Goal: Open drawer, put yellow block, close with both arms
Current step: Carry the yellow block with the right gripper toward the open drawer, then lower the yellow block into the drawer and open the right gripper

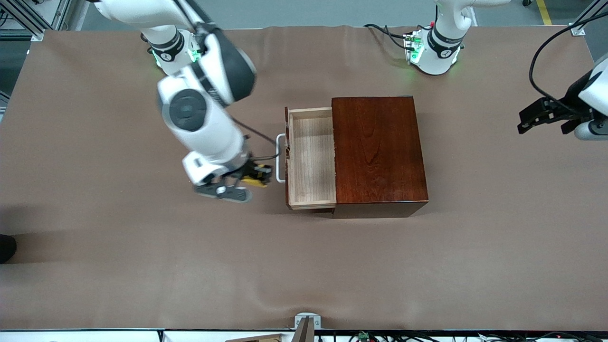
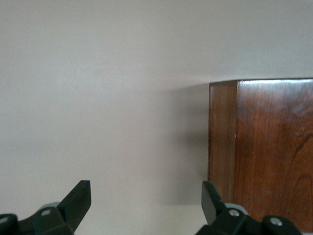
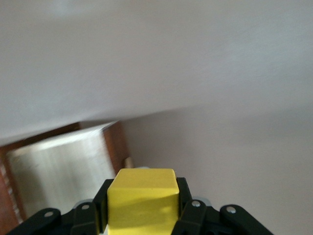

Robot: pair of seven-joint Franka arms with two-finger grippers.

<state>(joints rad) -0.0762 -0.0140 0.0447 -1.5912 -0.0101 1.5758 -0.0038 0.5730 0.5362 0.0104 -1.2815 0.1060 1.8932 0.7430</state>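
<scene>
Drawer work first, biggest things down to smallest: the brown cloth-covered table (image 1: 95,266) carries a glossy mahogany-coloured wooden box (image 1: 377,152) about midway along it, and from the box's side facing the right arm's end the light plywood drawer tray (image 1: 311,159) stands pulled well out, empty, its white U-shaped handle (image 1: 280,158) sticking out of the dark front.

The white jointed right arm (image 1: 199,118) reaches down from its base so that the right gripper (image 1: 254,175) hangs over the table just beside that handle. Its black fingers are clamped on the small bright yellow cube-like block (image 3: 142,198), which the right wrist view shows squarely pinched, with the open tray showing ahead of it. So the block is in the air in the right gripper, not yet over the tray.

The left arm waits toward its own end of the table; the left gripper (image 1: 544,116) hovers over bare cloth well apart from the box, its fingers (image 2: 78,198) spread wide and empty, one corner of the box in its wrist view.

Judging by this, opening is done and the carry-in step is under way. The next move calls for bringing the block across the handle and drawer front, over the tray's floor, lowering, then releasing; after that both grippers must push the drawer shut
</scene>
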